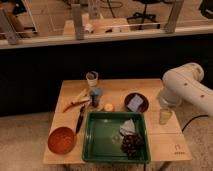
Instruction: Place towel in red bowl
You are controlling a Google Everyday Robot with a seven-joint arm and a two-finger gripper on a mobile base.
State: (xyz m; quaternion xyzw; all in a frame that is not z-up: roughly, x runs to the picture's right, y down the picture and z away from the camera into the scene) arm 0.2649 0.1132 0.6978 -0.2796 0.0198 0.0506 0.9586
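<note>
Lying bunched in the right half of the green rectangular plastic tray (pixel 86 135), the pale crumpled cloth towel (pixel 128 127) sits just on the far side of a dark cluster of grapes (pixel 131 145), close enough that they seem to touch. It looks light, soft and limp. It will probably sag and drape once lifted, and it seems neither fragile nor slippery. A pinch from above on its highest fold, on the side away from the grapes, seems the safest hold, since a low grasp could scrape the tray floor or catch fruit. The round red bowl (pixel 61 140) stands near the front left corner of the light wooden table (pixel 165 147), beyond the tray's left wall and well apart from the towel. The robot's white gripper (pixel 165 116) hangs over the table's right edge, beside the tray. It holds nothing that can be made out, and whether it is spread or closed cannot be told.
</note>
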